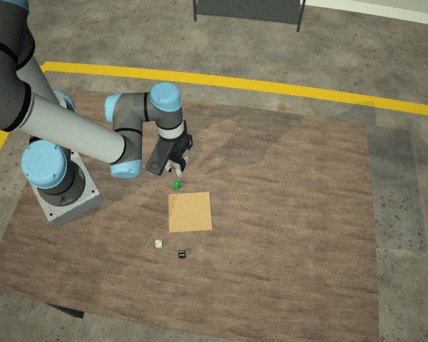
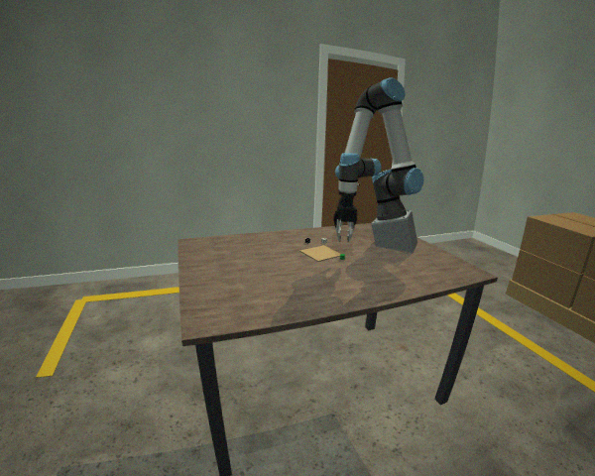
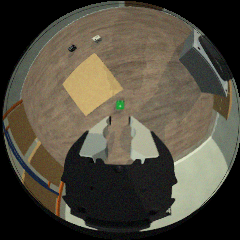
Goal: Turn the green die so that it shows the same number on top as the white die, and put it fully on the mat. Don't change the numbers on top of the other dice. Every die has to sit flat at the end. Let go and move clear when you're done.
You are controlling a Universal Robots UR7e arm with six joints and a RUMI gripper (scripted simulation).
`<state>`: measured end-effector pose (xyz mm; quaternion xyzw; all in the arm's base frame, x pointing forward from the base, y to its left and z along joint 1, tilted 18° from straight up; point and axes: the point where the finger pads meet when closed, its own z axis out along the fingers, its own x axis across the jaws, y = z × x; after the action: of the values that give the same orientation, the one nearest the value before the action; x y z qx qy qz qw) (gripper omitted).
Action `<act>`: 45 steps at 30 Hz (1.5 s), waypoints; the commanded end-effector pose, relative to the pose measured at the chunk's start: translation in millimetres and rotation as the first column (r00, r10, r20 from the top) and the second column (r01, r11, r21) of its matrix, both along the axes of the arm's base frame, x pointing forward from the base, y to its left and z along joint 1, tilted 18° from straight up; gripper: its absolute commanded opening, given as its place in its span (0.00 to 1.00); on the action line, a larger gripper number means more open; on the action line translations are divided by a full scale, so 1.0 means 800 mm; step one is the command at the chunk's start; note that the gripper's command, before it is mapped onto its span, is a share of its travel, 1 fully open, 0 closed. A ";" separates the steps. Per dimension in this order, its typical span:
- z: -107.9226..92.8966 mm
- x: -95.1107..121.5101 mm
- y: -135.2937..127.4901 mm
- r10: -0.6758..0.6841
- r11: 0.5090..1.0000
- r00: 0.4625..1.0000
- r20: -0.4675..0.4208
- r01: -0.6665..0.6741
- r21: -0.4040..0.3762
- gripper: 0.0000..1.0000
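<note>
The green die [image 1: 176, 184] rests on the wooden table just off the near edge of the tan mat [image 1: 190, 211], not on it. It also shows in the wrist view [image 3: 120, 105] and in the exterior view [image 2: 341, 256]. My gripper [image 1: 177, 169] hangs above the table close to the die, pointing down. Its fingers are drawn in to a narrow gap with nothing between them, and the die lies just beyond the fingertips. The white die [image 1: 158, 244] and the black die [image 1: 182, 254] sit on the table past the mat's far side. Their top numbers are too small to read.
The robot's base [image 1: 59, 184] stands on the table left of the die. The mat [image 3: 92, 90] lies between the green die and the other two dice [image 3: 96, 38]. Cardboard boxes [image 2: 569, 266] are stacked on the floor off to the side.
</note>
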<state>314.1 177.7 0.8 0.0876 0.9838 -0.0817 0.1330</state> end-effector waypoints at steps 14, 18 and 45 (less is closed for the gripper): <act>-0.001 0.001 0.000 0.000 1.000 1.000 0.001 0.000 0.000 0.21; -0.001 0.001 0.000 0.000 1.000 1.000 0.001 0.000 0.000 0.21; -0.040 0.011 -0.008 0.000 1.000 1.000 0.001 0.000 0.000 0.21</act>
<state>320.7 172.6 -24.9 0.0877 0.9839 -0.0818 0.1327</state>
